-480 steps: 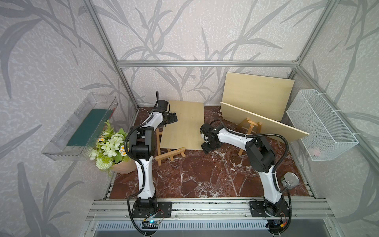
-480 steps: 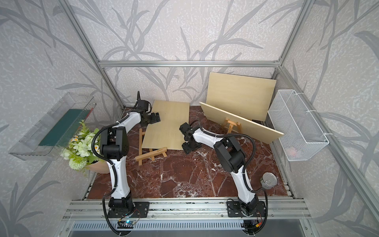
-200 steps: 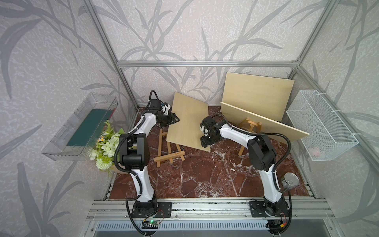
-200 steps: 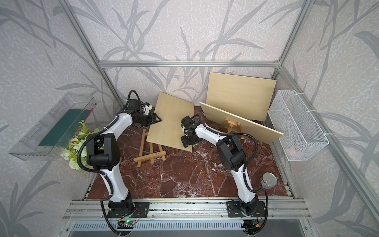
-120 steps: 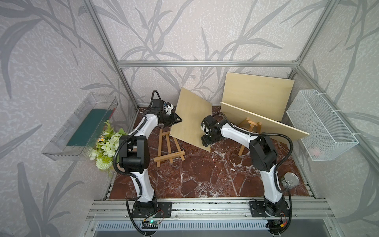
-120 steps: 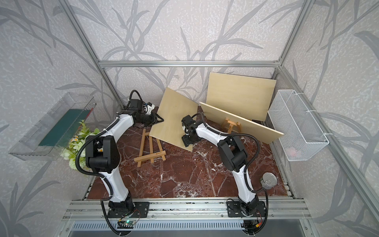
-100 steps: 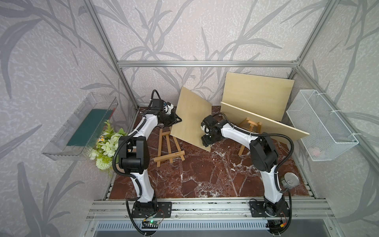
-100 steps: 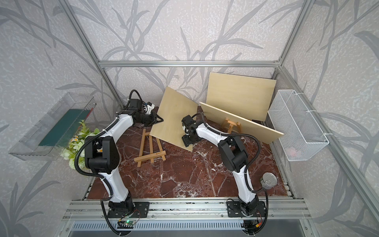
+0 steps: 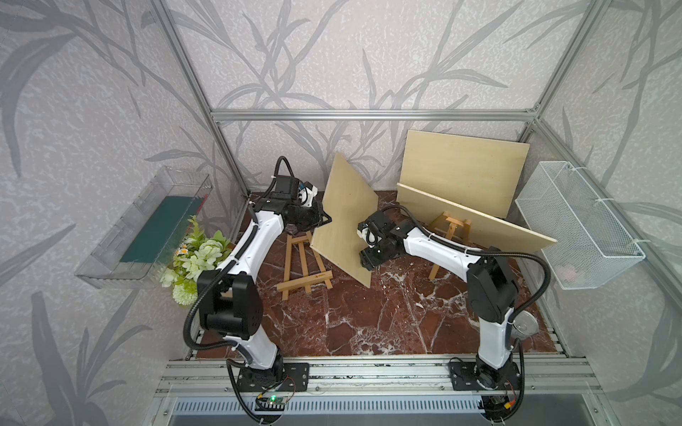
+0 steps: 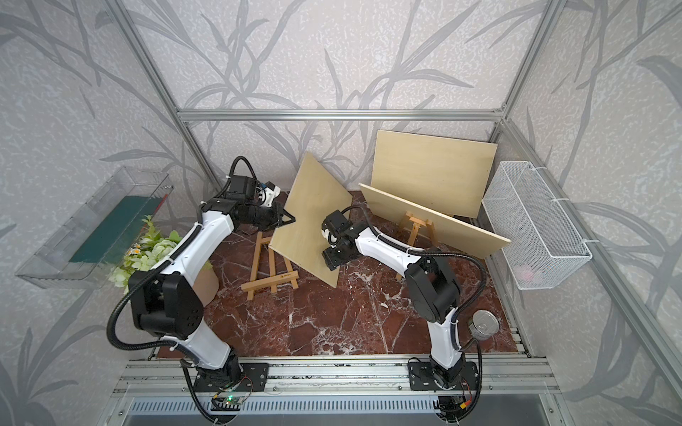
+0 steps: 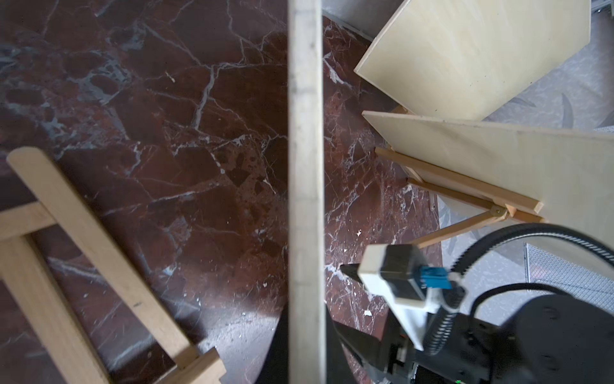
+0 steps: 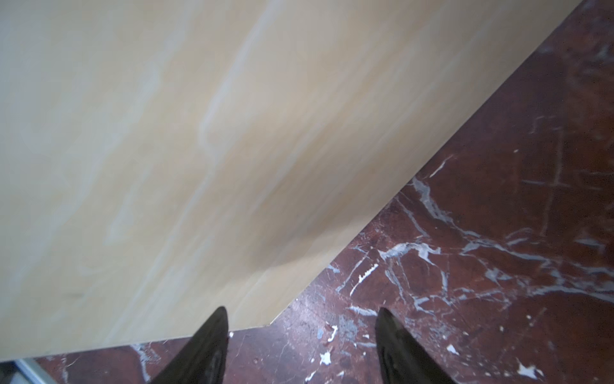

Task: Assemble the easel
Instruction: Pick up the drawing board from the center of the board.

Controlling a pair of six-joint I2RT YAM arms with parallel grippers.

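Observation:
A pale plywood board [image 9: 343, 217] [image 10: 310, 221] stands steeply tilted over the marble floor, its lowest corner close to the floor. My left gripper [image 9: 326, 220] [image 10: 291, 220] is shut on the board's left edge; in the left wrist view the board's edge [image 11: 305, 133] runs between the dark jaws of the left gripper [image 11: 305, 359]. My right gripper [image 9: 363, 254] [image 12: 300, 312] is open beside the board's lower right edge [image 12: 166, 133], nothing between its fingers. A small wooden easel [image 9: 302, 258] [image 10: 271, 265] [image 11: 83, 232] lies flat on the floor under the board's left side.
A second easel [image 9: 452, 227] stands at the back right and carries a long board [image 9: 479, 228]. Another board [image 9: 461, 169] leans on the back wall. A flower pot [image 9: 195, 254] sits left, a wire basket [image 9: 579, 228] hangs right, and a metal can [image 9: 526, 324] is near the front right.
The board has swung from lying low over the easel to a steep tilt, uncovering the easel. My left gripper closed on the board's left edge. The right gripper stayed open beside it.

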